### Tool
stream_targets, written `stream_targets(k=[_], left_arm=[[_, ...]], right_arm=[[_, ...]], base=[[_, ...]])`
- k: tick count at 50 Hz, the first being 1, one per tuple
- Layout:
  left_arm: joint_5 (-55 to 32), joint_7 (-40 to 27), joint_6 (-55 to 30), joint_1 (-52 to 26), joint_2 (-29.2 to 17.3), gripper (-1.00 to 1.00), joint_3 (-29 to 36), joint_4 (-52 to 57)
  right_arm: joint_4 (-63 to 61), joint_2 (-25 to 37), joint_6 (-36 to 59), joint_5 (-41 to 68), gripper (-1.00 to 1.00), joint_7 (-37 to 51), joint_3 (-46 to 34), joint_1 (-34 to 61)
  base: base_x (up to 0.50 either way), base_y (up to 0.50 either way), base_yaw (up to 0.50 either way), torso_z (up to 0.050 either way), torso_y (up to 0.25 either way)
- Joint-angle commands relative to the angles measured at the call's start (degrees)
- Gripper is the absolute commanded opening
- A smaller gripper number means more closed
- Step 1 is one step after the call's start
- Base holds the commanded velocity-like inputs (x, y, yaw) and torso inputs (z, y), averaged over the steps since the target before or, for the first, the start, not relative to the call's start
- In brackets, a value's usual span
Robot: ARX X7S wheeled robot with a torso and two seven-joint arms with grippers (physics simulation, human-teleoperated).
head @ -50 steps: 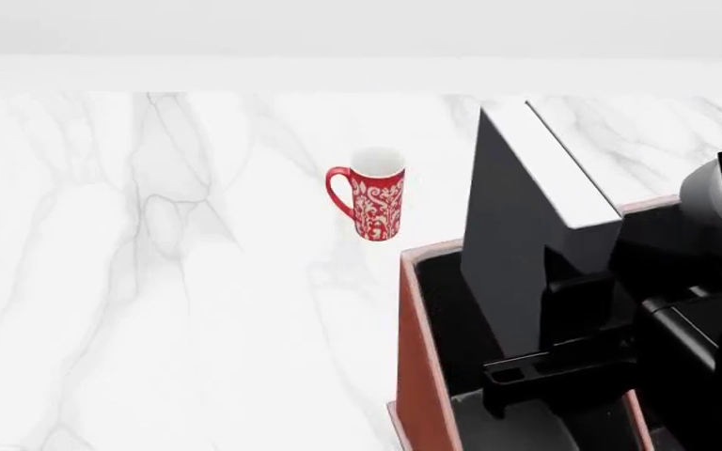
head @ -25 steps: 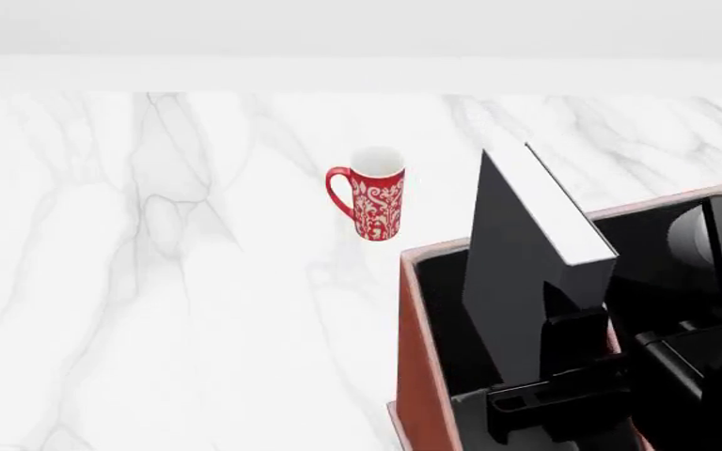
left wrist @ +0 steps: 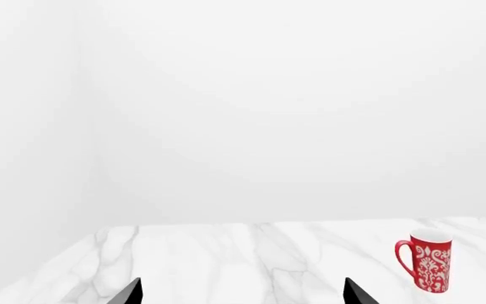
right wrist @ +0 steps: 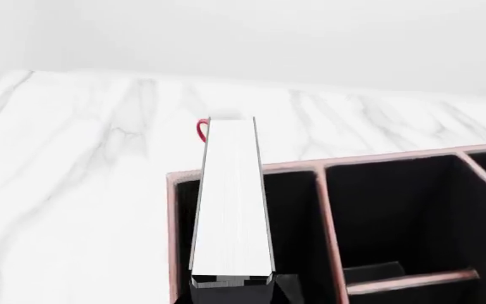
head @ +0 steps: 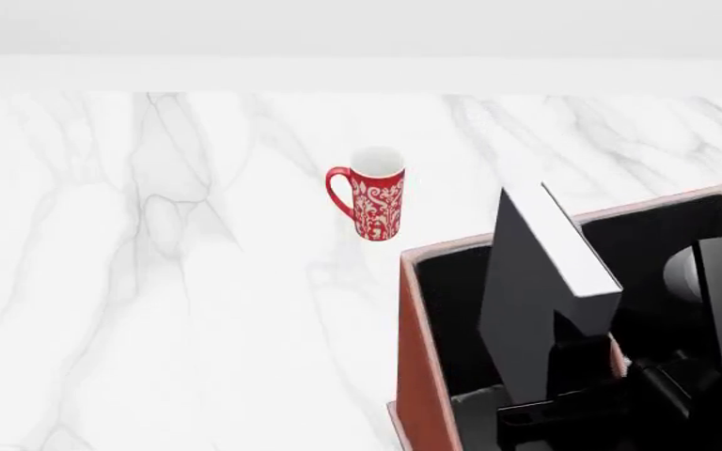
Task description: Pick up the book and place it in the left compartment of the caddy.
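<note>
White marble tabletop [head: 148, 310] and pale wall. Right gripper [head: 562, 399], pinching the book [head: 530, 291] at its lower end, holds it upright, page edge up, partly sunk in the left compartment [head: 449, 310] of the caddy [head: 414, 376]. Lifting appears done; lowering and release remain. Left gripper [left wrist: 241, 294], spread and empty, hangs apart; a red mug [head: 368, 197] stands beyond.
</note>
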Motion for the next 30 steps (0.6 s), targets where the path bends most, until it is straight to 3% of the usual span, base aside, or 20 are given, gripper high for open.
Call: stream_targets(k=[1, 30], left_arm=[[0.22, -0.17, 0.15, -0.02, -0.14, 1.0, 0.48, -0.08], [-0.61, -0.71, 0.37, 0.31, -0.81, 1.0, 0.11, 0.44]], right_arm=[[0.46, -1.3, -1.17, -8.1, -1.0, -3.37, 0.52, -2.76], [-4.36, -2.48, -12.43, -21.68, -1.0, -14.19, 5.35, -16.66]], base=[[0.0, 0.0, 0.0, 0.0, 0.0], [0.0, 0.0, 0.0, 0.0, 0.001]])
